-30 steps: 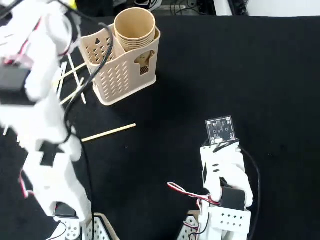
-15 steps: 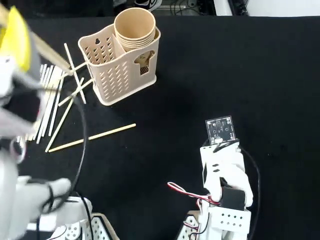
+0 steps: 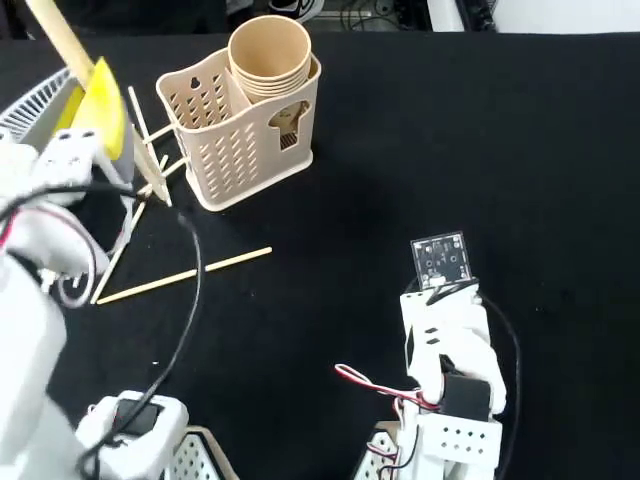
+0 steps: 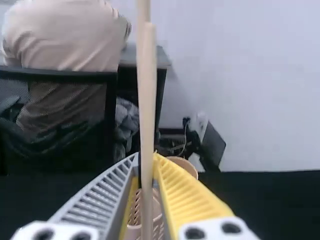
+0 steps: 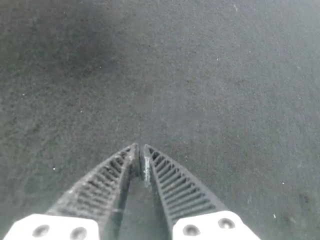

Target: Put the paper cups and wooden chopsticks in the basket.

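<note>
My left gripper [image 3: 72,88] hangs raised at the table's left, just left of the basket, shut on two wooden chopsticks [image 3: 58,32] that stick up past its grey and yellow fingers. In the left wrist view the chopsticks stand clamped in that gripper [image 4: 145,162], with a paper cup [image 4: 178,165] behind them. The beige basket [image 3: 235,145] holds a stack of paper cups [image 3: 270,55] in one compartment. Several chopsticks [image 3: 150,150] lie beside the basket, and one more [image 3: 185,272] lies apart in front. My right gripper [image 5: 139,161] is shut with nothing in it, low over the black table.
The right arm [image 3: 447,345] sits folded at the front right of the black table [image 3: 480,150]. A chair with a person in it [image 4: 60,60] and a white wall show behind the table in the left wrist view.
The left arm has lifted off the chopstick pile with two chopsticks and tilted its gripper upward beside the basket. The right arm has not moved.
</note>
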Tool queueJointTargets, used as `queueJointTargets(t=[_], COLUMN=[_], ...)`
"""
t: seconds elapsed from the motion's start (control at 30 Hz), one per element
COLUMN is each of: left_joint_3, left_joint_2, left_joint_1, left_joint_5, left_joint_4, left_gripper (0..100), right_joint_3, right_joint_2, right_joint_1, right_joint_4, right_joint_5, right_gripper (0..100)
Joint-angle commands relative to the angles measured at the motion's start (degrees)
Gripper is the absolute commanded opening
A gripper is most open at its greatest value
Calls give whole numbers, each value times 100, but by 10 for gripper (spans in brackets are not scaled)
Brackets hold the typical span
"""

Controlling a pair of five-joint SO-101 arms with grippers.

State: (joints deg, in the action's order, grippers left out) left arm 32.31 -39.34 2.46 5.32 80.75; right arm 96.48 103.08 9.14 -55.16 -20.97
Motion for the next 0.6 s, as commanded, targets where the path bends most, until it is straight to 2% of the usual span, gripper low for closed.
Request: queueJointTargets(t=[0.0, 0.17, 0.23, 0.27, 0.33, 0.5, 0.57], left_joint_3=[-3503, -7125, -8040, -8268, -8295, -7468, -7029], left_joint_2=[-1600, -3077, -3103, -2989, -2558, -738, 0], left_joint_1=[40, 48, 84, 84, 84, -145, -321], left_joint_5=[-53, -202, -413, -527, -686, -677, -466], left_joint_4=[-2884, -7297, -8853, -9345, -9600, -9204, -9204], left_gripper=[28, 29, 30, 30, 30, 29, 29], right_joint_3=[4, 4, 4, 4, 4, 4, 4], right_joint_2=[382, 382, 382, 382, 382, 382, 382], right_joint_1=[-88, -88, -88, -88, -88, -88, -88], right_joint_4=[9, 9, 18, 18, 18, 18, 18], right_joint_5=[-35, -35, -35, -35, -35, -35, -35], right_gripper=[15, 15, 15, 15, 15, 15, 15])
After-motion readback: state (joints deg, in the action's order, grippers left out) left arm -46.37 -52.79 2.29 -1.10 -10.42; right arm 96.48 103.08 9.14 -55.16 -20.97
